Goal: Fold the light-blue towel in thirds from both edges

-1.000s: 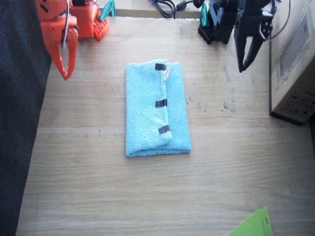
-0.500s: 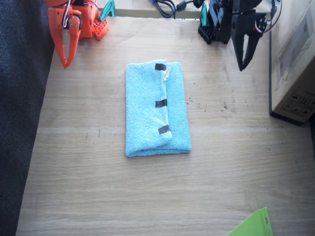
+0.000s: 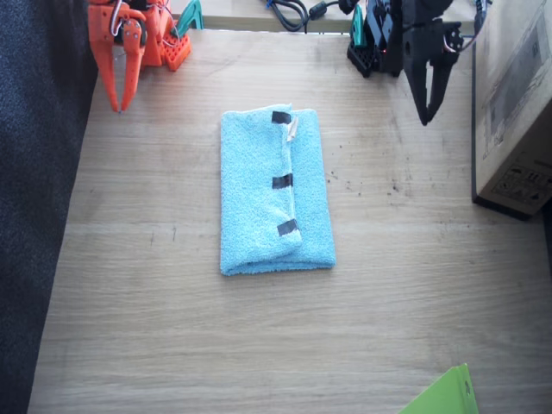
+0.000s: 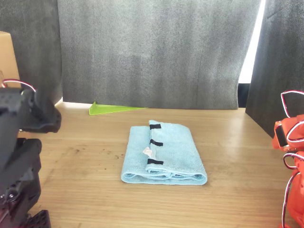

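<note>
The light-blue towel (image 3: 276,194) (image 4: 164,152) lies folded into a narrow rectangle in the middle of the table. One of the edges (image 3: 282,181) (image 4: 156,143), marked by three black tape strips, lies on top along the fold, with a small white tag (image 3: 292,129) beside it. The other edge is hidden under the layers. My orange right gripper (image 3: 121,105) hangs shut near its base, far from the towel. At the back on the other side, my black left gripper (image 3: 426,119) points down, shut and empty. In the front view only the arms' bodies show.
A cardboard box (image 3: 517,103) (image 4: 5,52) stands just beyond the left arm. A lime-green sheet corner (image 3: 444,397) (image 4: 111,109) lies at the table's edge. Dark cloth (image 3: 34,216) hangs along the table side by the right arm. Cables (image 3: 293,10) lie at the back.
Both arms have drawn back toward their bases. The right gripper moved back and inward and its jaws stayed together; the left gripper's jaws also stayed shut. The towel has not moved.
</note>
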Controlling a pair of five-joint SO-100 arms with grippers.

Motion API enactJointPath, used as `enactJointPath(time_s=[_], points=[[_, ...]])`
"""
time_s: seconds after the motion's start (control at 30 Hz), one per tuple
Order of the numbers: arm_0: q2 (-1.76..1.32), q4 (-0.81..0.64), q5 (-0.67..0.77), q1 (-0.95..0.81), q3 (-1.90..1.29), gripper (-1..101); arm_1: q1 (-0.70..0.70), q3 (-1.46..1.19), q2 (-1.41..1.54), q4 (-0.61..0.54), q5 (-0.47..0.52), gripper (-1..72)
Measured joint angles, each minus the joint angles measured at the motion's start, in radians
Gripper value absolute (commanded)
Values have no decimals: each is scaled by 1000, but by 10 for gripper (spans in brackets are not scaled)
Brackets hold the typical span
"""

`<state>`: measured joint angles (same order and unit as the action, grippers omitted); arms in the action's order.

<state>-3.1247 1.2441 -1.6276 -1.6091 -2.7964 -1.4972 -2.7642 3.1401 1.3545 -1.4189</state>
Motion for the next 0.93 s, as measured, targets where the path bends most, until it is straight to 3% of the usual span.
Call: enactJointPath(time_s=[0.17,0.93], points=[[-43,12,0,-11,-3,-3,26,0,0,2,-21,0],[-48,6,0,-8,-3,-3,71,0,0,20,-77,0]])
